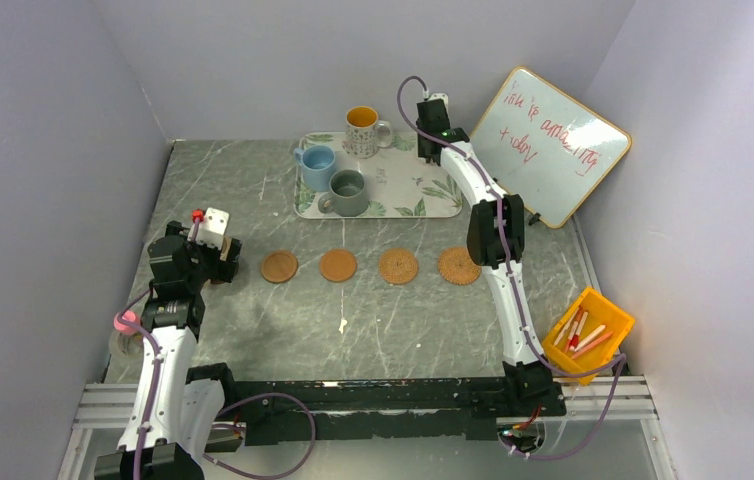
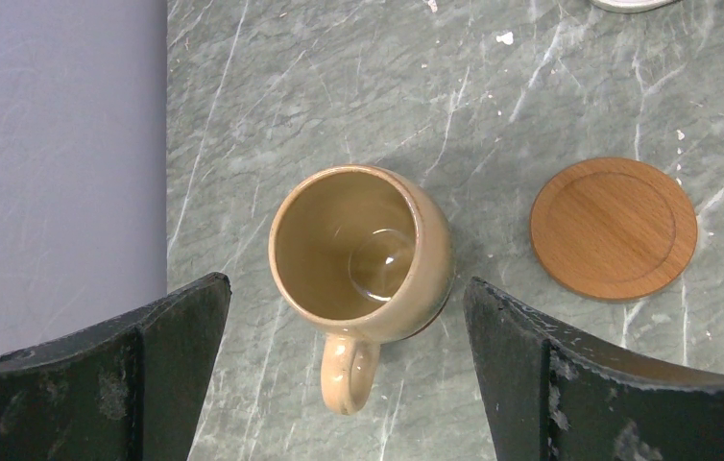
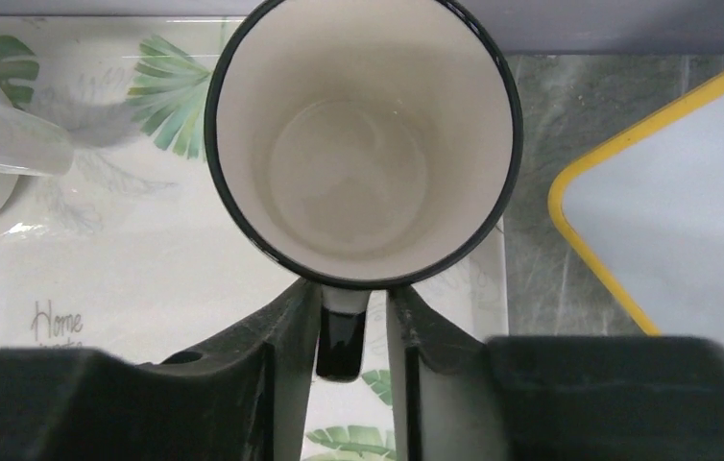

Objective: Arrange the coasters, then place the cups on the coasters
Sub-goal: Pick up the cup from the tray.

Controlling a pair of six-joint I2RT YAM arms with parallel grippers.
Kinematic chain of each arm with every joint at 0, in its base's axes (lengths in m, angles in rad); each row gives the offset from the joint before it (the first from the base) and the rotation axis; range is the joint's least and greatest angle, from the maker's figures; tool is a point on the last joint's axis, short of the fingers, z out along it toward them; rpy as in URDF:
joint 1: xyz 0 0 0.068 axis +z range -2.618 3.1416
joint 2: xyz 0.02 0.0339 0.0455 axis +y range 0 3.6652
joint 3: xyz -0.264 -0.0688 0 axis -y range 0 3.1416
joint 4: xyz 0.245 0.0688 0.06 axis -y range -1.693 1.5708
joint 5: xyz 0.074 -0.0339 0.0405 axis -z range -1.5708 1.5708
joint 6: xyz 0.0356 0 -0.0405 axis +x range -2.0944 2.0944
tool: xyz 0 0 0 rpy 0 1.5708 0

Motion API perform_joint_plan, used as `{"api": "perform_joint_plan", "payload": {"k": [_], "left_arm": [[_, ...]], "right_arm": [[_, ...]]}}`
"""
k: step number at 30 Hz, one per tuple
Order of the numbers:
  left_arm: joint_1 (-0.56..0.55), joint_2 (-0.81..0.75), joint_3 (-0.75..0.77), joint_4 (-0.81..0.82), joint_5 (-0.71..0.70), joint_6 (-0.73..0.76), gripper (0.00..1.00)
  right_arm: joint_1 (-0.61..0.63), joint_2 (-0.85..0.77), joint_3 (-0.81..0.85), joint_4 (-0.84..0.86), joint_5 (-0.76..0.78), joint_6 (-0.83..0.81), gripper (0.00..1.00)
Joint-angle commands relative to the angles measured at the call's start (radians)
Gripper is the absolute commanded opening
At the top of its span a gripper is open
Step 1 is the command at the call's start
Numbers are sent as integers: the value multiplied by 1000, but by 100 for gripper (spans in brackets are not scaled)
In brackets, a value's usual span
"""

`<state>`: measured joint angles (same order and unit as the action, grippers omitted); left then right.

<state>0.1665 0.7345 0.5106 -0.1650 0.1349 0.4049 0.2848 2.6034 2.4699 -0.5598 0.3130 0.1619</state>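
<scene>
Pinch white mug (image 3: 363, 144) handle firmly, lift level; right gripper (image 3: 353, 298) narrowed astride it, grip unclear; left gripper (image 2: 344, 293) spread.

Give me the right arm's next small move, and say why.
Probably close the right gripper fully on the handle of the white dark-rimmed mug. Its fingers flank the handle, with a sliver of gap on one side, and the mug sits on the leaf-print tray, away from the coasters. Lift only once the grip is firm.
</scene>
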Motion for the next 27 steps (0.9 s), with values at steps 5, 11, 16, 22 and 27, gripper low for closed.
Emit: {"api": "perform_joint_plan", "payload": {"k": [5, 11, 16, 22, 27], "left_arm": [[-3, -15, -3, 22, 20, -2, 96], [-4, -14, -3, 22, 22, -2, 96], [-4, -5, -3, 23, 25, -3, 96], [-3, 3, -3, 22, 31, -4, 96], [-3, -2, -3, 21, 31, -5, 96]], "right_arm": [[-4, -43, 32, 23, -7, -26, 0], [-6, -112, -23, 34, -58, -51, 0], [-7, -206, -53, 46, -148, -107, 0], [-10, -335, -121, 64, -332, -193, 0], [-18, -421, -160, 46, -531, -234, 0]]}}
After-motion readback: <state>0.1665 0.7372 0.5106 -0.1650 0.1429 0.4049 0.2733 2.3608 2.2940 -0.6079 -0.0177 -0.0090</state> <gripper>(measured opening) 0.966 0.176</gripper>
